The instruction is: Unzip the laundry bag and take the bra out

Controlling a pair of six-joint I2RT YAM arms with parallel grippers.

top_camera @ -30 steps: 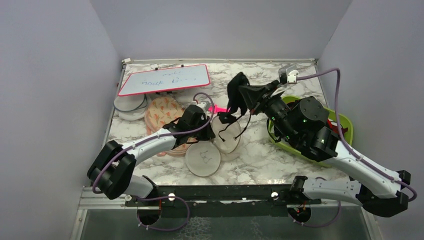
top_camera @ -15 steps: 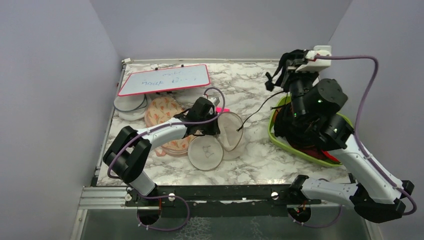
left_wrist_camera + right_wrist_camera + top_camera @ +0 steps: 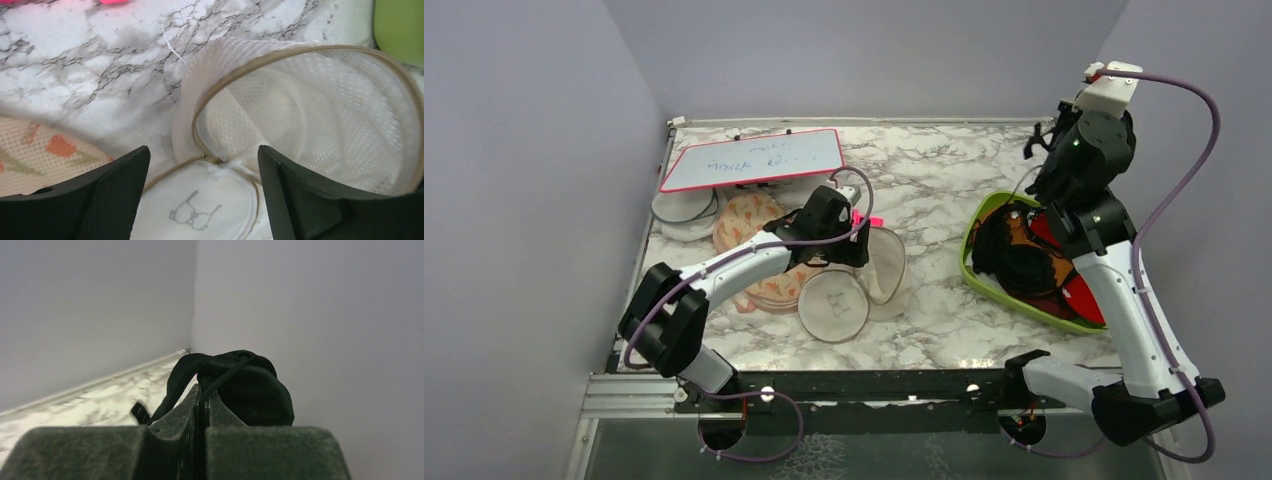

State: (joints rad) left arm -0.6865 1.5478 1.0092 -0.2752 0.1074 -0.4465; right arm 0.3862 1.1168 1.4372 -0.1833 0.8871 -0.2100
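- Left arm [image 3: 734, 262] stretched forward and low, elbow bent; left gripper [image 3: 202, 155] pointed down, fingers spread apart.
- Right arm [image 3: 1124, 300] stood raised high; right gripper [image 3: 204, 395] clamped tight on bra [image 3: 240, 385].

The desk [image 3: 934, 180] has a white marble pattern with grey veins. At its far left lies a red-framed whiteboard [image 3: 754, 158] with handwriting on it, and a pale round case [image 3: 679, 215] shows from under its near edge. Just beside that sits a peach floral pouch [image 3: 746, 222]. Near the middle the laundry bag [image 3: 854, 285] lies unzipped: one half is flat with a small printed mark on it, and the other is tipped up, its mesh hollow showing. A small pink object [image 3: 865, 219] lies just behind it. A green tray [image 3: 980, 215] rests at the right.
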